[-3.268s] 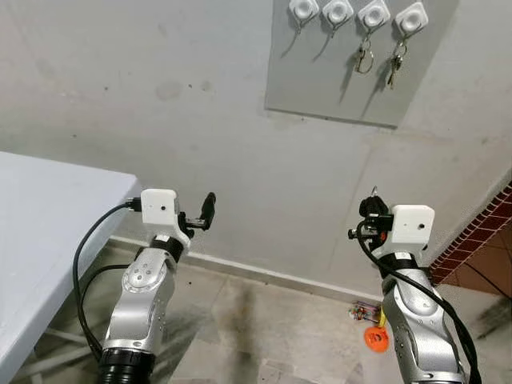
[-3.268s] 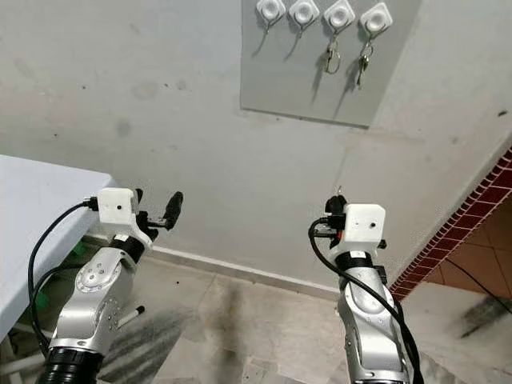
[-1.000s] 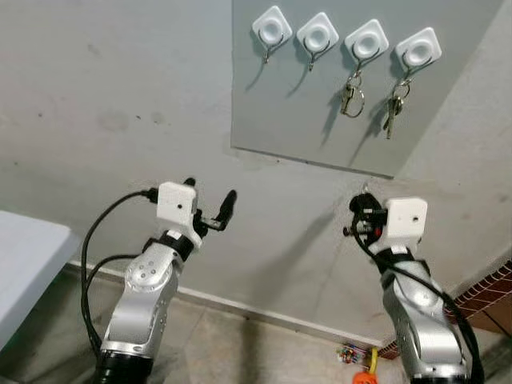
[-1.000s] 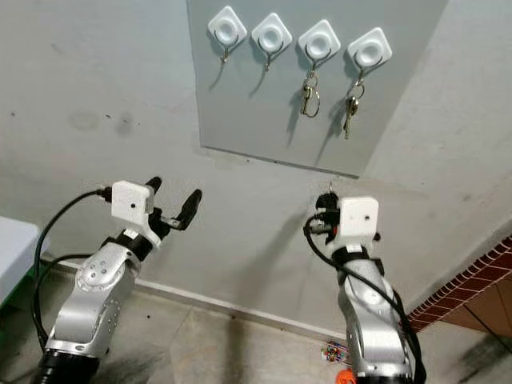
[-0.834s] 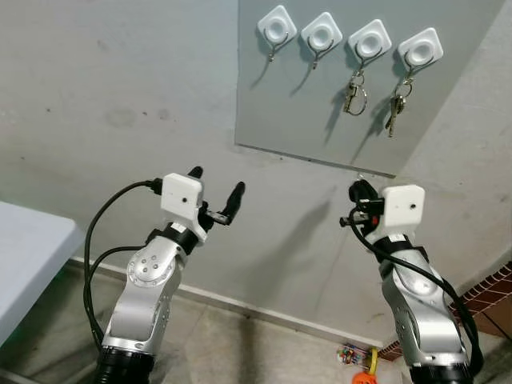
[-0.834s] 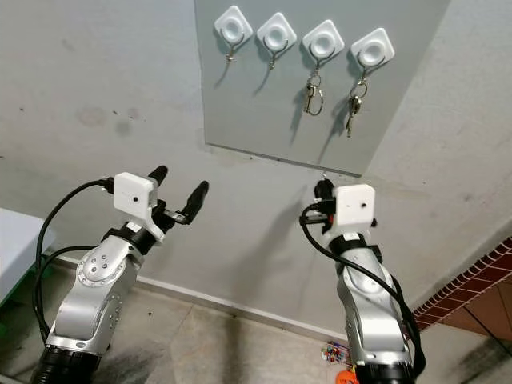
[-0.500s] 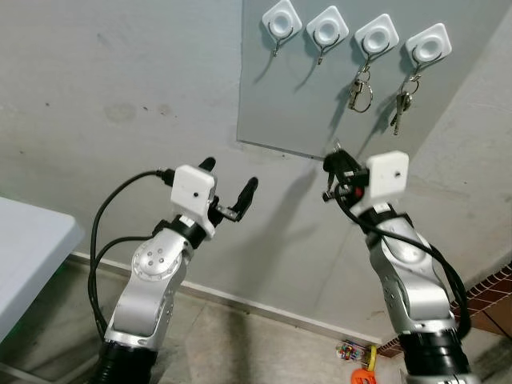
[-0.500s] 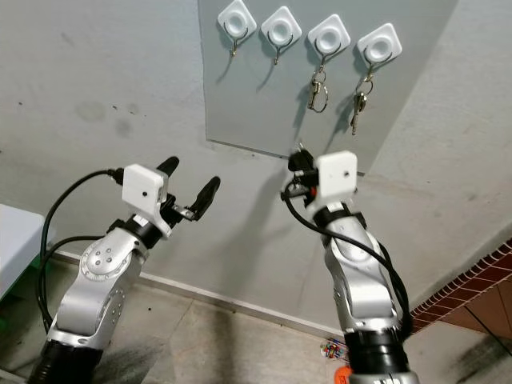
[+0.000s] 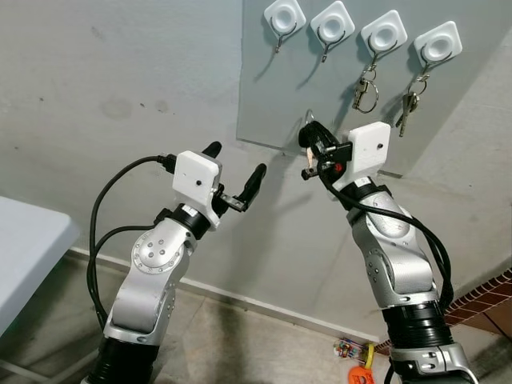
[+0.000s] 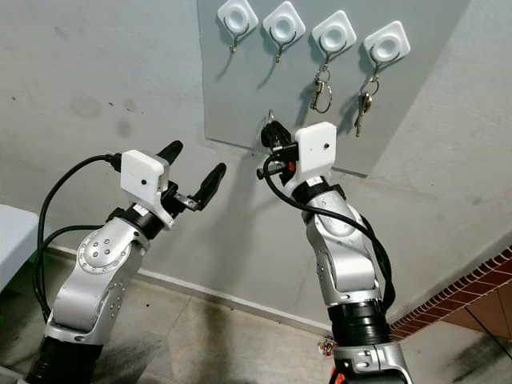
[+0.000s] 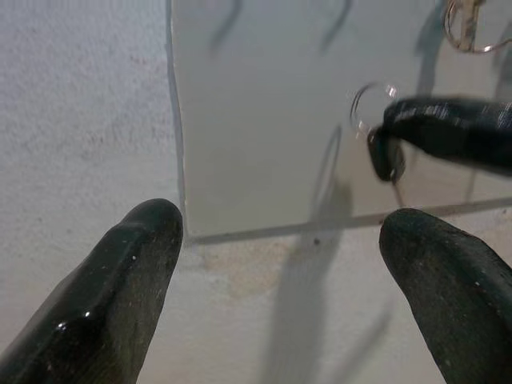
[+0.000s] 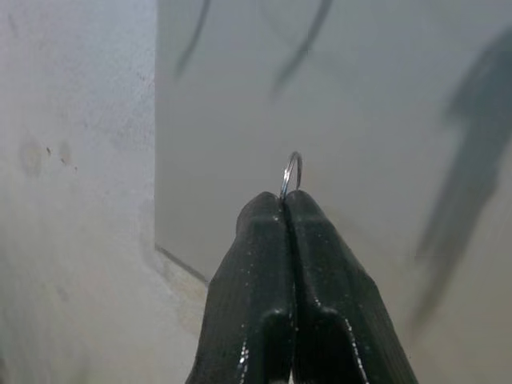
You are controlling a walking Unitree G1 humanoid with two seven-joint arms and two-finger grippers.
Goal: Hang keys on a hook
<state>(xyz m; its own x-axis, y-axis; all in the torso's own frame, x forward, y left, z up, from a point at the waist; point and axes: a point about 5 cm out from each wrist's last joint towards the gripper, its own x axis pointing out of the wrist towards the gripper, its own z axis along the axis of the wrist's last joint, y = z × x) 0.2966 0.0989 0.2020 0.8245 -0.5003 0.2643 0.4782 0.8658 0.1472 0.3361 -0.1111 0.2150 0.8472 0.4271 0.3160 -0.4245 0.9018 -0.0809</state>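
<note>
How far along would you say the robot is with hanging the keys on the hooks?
Done: two sets of keys already hang on the two right-hand hooks. In hand: the right gripper is shut on a key ring, raised in front of the grey board. Left: lifting the ring onto one of the two bare hooks. The left gripper is open, holding nothing.
</note>
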